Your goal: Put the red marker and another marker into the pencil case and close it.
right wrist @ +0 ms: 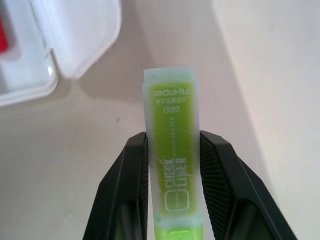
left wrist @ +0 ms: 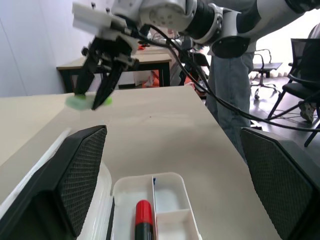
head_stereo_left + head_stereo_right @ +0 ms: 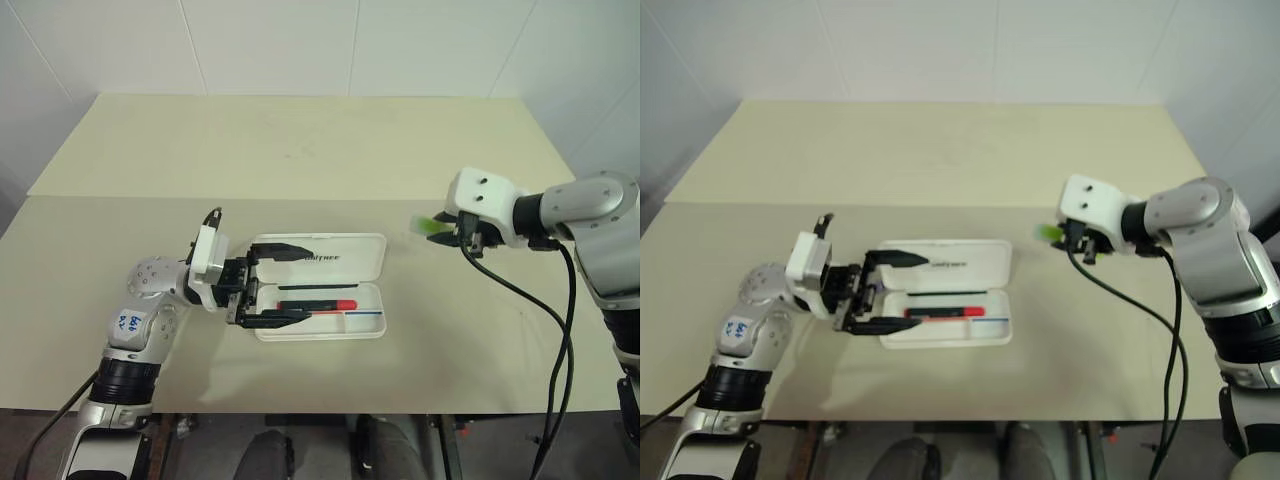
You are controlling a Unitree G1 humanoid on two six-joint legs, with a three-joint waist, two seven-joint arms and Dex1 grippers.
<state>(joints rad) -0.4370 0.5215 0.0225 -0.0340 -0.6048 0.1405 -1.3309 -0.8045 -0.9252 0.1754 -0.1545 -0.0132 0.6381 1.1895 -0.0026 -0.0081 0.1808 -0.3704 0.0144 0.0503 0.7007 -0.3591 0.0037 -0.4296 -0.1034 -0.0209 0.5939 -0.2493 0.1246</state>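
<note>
The white pencil case [image 3: 355,250] lies open on the table, its lid folded back. The red marker [image 3: 325,305] rests in its tray. My left gripper [image 3: 300,284] is open, one finger on each side of the case's left end, and the wrist view shows its pads [image 2: 82,180] flanking the tray [image 2: 170,182] and the red marker [image 2: 144,215]. My right gripper [image 3: 452,233] hangs above the table to the right of the case, shut on the lime-green marker [image 3: 428,227]. That marker [image 1: 172,150] is clamped between its fingers, with the case's corner [image 1: 75,40] beyond.
The beige table [image 3: 300,150] stretches bare to a white wall behind. A black cable [image 3: 545,310] droops from my right arm over the table's right side. A desk [image 2: 150,57] and an office chair [image 2: 300,85] stand beyond the table's right edge.
</note>
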